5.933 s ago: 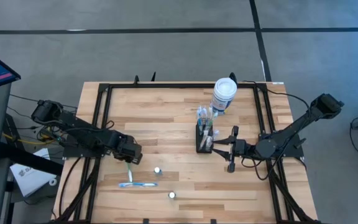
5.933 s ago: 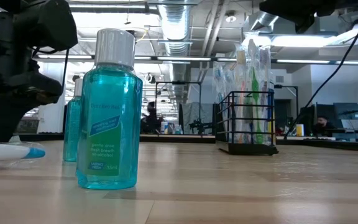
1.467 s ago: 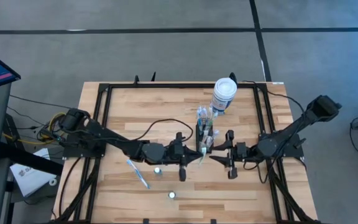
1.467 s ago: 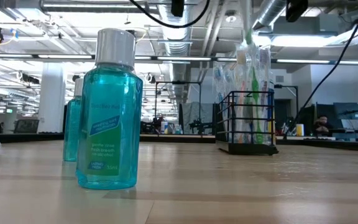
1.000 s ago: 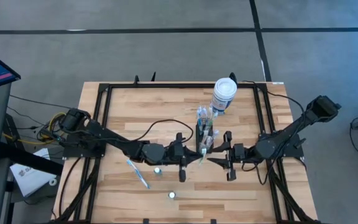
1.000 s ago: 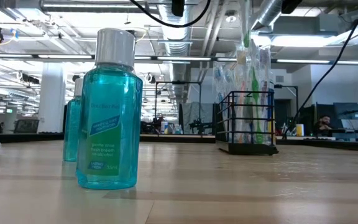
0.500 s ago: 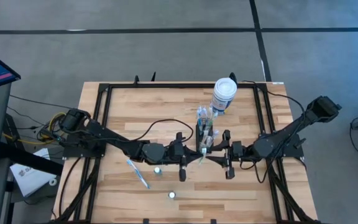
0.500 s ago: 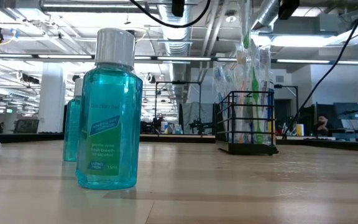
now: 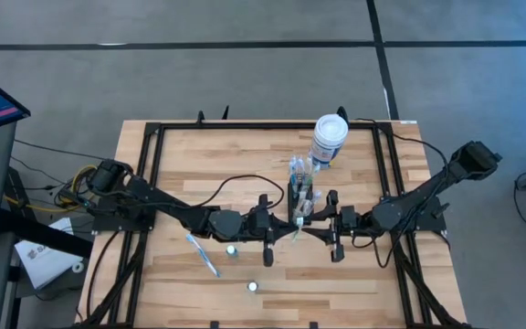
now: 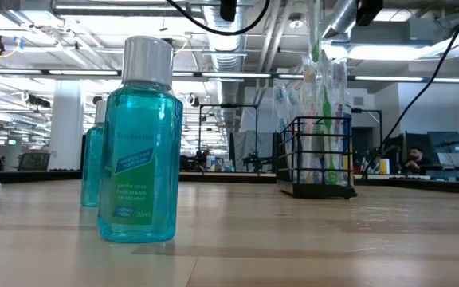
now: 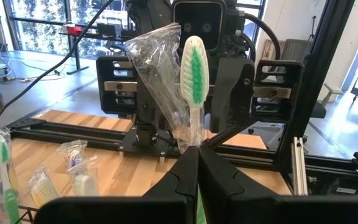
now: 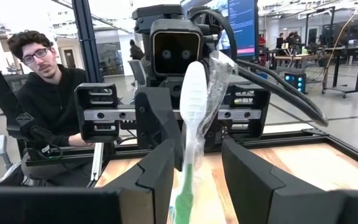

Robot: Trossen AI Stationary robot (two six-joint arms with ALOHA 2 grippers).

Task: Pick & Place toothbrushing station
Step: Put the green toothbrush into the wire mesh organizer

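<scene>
Wrist views alone show the left gripper (image 11: 194,163) clamped on a plastic-wrapped green-and-white toothbrush (image 11: 193,87), facing the right gripper (image 12: 194,163) spread around it, beside the black slotted caddy (image 9: 299,201).

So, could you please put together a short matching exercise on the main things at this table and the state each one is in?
Things:
1. white cylindrical canister with blue label
2. small black wire caddy
3. green-bristled toothbrush in clear wrap
4. right pincer

States:
A. clamped in the shut left pincer
B. open, fingers either side of the toothbrush
C. standing near a table edge
D. holding upright toothbrushes

Pairs: 1-C, 2-D, 3-A, 4-B
</scene>
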